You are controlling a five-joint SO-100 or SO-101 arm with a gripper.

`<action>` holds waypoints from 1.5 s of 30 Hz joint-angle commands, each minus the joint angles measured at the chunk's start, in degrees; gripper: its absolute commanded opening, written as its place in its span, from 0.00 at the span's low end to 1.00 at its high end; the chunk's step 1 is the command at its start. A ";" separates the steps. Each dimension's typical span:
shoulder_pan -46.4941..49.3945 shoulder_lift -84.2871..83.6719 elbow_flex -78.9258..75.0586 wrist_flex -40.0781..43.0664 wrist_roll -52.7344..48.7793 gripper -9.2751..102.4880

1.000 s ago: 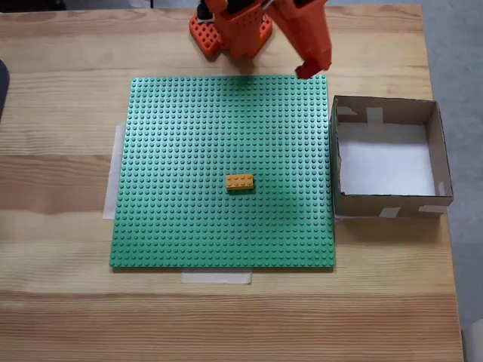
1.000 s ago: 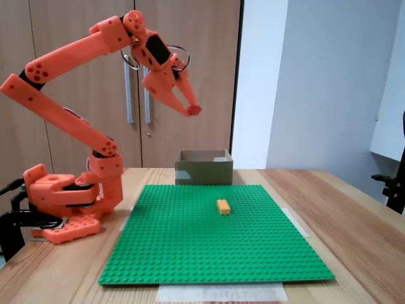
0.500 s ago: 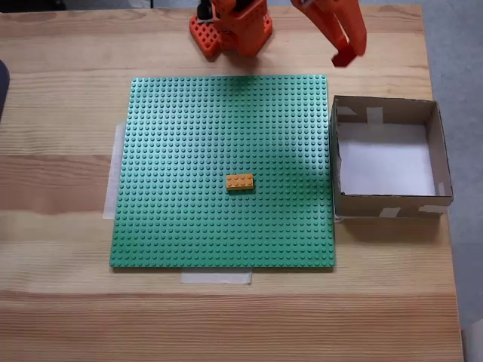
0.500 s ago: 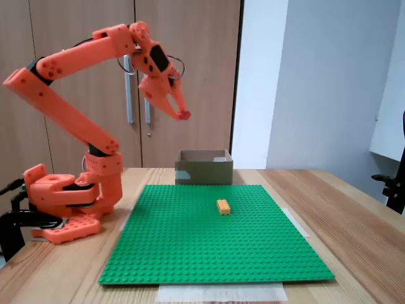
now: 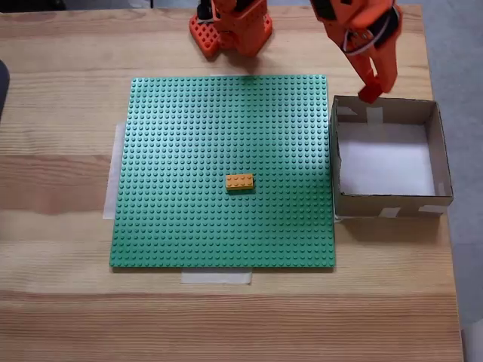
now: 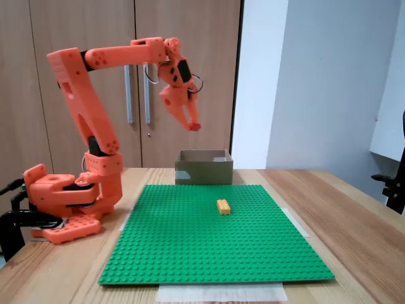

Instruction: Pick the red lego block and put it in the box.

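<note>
My orange gripper [image 5: 370,90] [image 6: 193,126] is shut on the red lego block [image 5: 369,93] [image 6: 195,126], held high in the air. In a fixed view from above it hangs over the far rim of the box [image 5: 343,202], near its far-left part. The box [image 6: 202,173] is brown cardboard with a white bottom and pale tape pieces, standing right of the green baseplate [image 5: 189,219]. From the side, the block hangs well above the box's rim.
A yellow-orange brick [image 5: 240,182] [image 6: 223,206] sits near the middle of the green baseplate [image 6: 215,253]. The arm's orange base [image 5: 230,30] [image 6: 63,212] stands at the table's far edge. Cupboard doors rise behind the table.
The arm has swung the gripper with the red block from the baseplate's far right corner toward the box, reaching the box's far rim. The yellow-orange brick has not moved.
</note>
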 commanded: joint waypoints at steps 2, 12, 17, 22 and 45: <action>0.00 -5.36 -6.42 0.00 0.62 0.08; 1.14 -22.32 -19.69 3.78 3.87 0.08; 2.02 -26.72 -22.06 4.22 4.31 0.08; 2.46 -27.86 -21.80 3.87 4.31 0.08; 6.86 -34.54 -21.62 -2.99 2.20 0.08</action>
